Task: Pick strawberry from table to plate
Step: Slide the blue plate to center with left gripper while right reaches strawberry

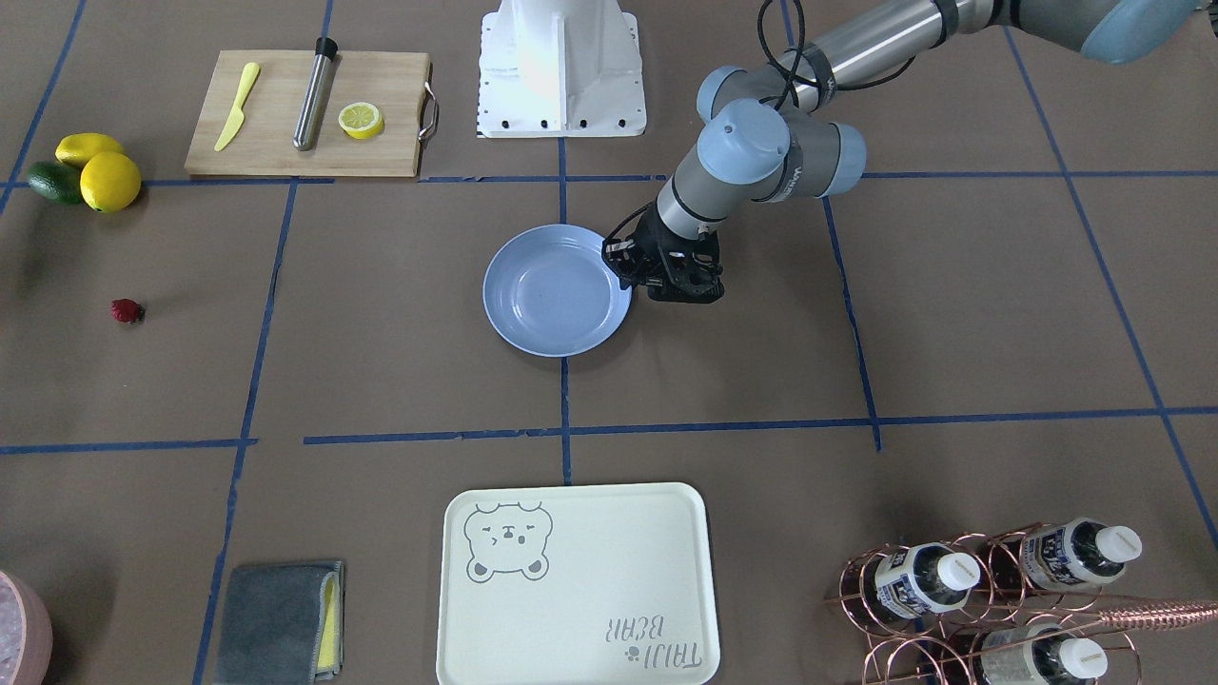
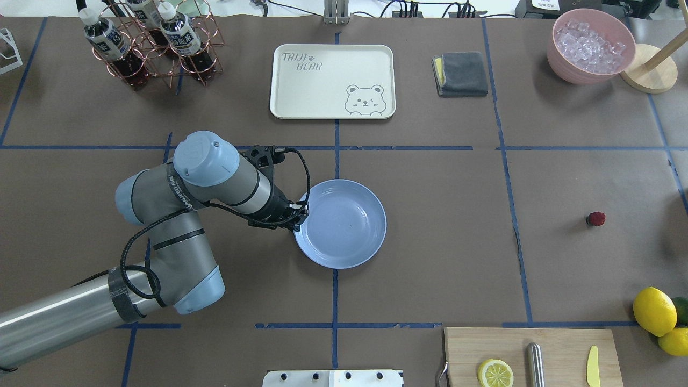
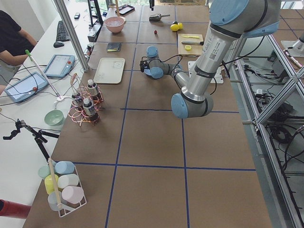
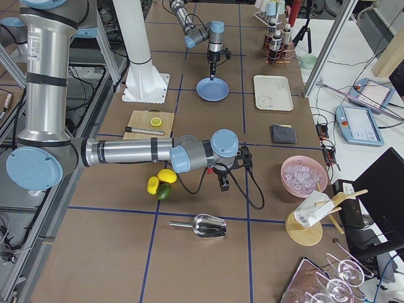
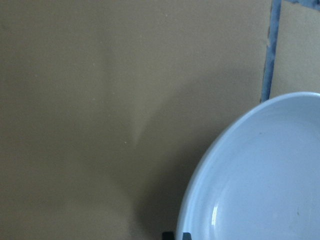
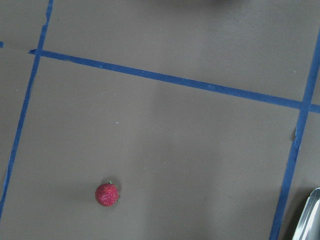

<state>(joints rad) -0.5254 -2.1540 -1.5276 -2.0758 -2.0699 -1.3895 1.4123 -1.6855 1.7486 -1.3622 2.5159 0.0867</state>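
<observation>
The strawberry is lying loose on the table, below the right gripper and off to one side of it. Whether that gripper's fingers are apart or together cannot be told, as no close view is showing them. The plate is sitting well away from that gripper. The left gripper is being held at the plate's rim, and the rim is being clamped.

The approach to the berry appears to be what is being made. It is best done with the right gripper being centred over the berry first, then the fingers being lowered straight and open until the berry is being flanked just off the paper. A gentle close is being called for, since so small and round a thing is likely to roll away.
</observation>
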